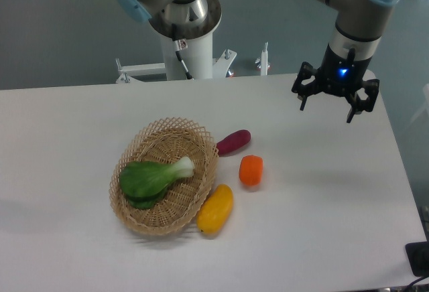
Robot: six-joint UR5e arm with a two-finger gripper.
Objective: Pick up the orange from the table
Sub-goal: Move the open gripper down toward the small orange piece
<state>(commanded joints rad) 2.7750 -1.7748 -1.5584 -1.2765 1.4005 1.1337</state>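
The orange (251, 169) is a small, bright, slightly blocky fruit lying on the white table (322, 205), just right of the basket. My gripper (326, 110) hangs open above the table's far right part, well up and to the right of the orange, with nothing between its fingers. A blue light glows on its body.
A wicker basket (165, 175) holding a green leafy vegetable (152, 177) sits left of the orange. A purple oblong vegetable (233, 142) lies just behind the orange and a yellow oval fruit (215, 208) in front of it. The robot's base (184, 31) stands at the table's far edge.
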